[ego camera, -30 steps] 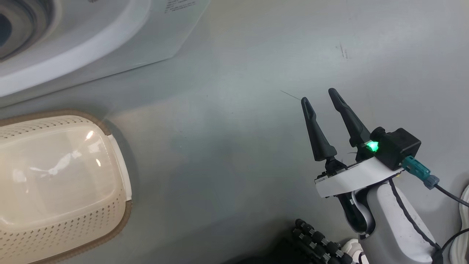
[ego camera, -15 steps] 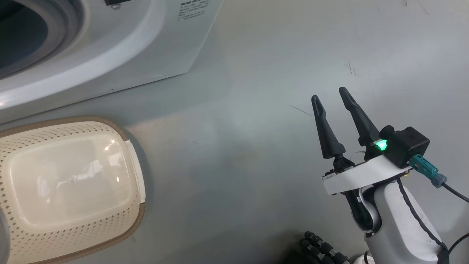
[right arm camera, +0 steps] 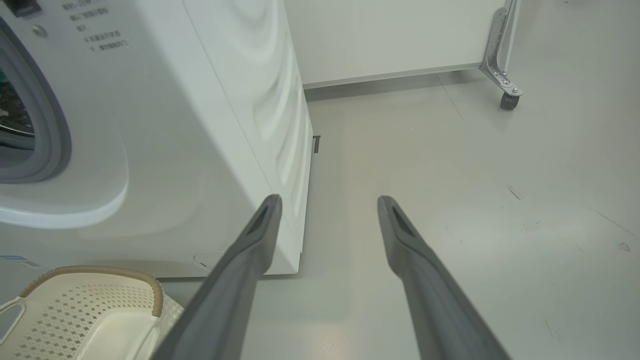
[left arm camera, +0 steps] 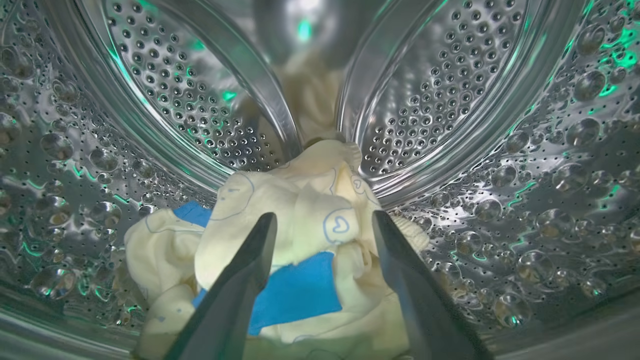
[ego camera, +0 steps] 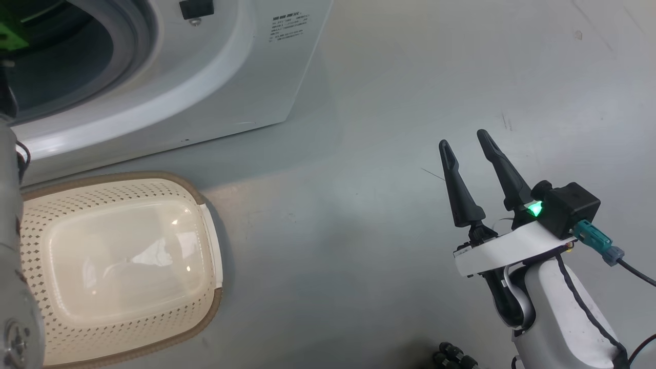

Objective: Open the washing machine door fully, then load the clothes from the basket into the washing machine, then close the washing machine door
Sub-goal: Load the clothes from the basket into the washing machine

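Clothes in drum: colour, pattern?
Cream-yellow clothes with blue trim and thin blue line drawings; best in left wrist view.

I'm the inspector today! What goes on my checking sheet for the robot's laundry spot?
Surface: grey floor, with a few scuff marks.
Job's things: washing machine, porthole uncovered; clothes heaped in its steel drum; basket on the floor before it, no clothes seen inside.
Clutter: small black ribbed parts at the head view's bottom edge, unclear what.
End effectors: left end effector open inside the drum, over the clothes; right end effector open above bare floor, holding nothing.
Cables: black cable from a teal plug on the right wrist.
Surroundings: white panel on a castor.
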Available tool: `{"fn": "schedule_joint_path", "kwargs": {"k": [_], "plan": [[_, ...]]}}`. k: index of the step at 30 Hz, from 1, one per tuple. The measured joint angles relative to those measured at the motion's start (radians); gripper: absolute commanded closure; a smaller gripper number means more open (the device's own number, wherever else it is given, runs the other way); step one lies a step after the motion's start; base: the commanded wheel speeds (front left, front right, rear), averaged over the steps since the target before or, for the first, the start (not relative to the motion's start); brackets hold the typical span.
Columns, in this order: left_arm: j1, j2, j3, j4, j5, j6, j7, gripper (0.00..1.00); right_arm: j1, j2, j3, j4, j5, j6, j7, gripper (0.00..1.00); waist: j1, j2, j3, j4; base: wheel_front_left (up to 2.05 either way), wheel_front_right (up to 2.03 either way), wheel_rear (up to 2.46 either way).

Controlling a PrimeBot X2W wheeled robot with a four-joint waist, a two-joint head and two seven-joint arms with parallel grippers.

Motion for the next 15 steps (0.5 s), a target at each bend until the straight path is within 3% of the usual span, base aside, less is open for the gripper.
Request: {"fn": "schedule_joint_path", "kwargs": {"k": [15], "plan": [[0.081, -0.076, 0.017, 0.019, -0.039, 0.0, 0.0, 0.0, 0.01, -0.016, -0.048, 0.002, 0.0, 0.0, 0.0, 0.0, 0.0, 0.0, -0.069, 0.052, 0.0, 0.0, 0.0]]}}
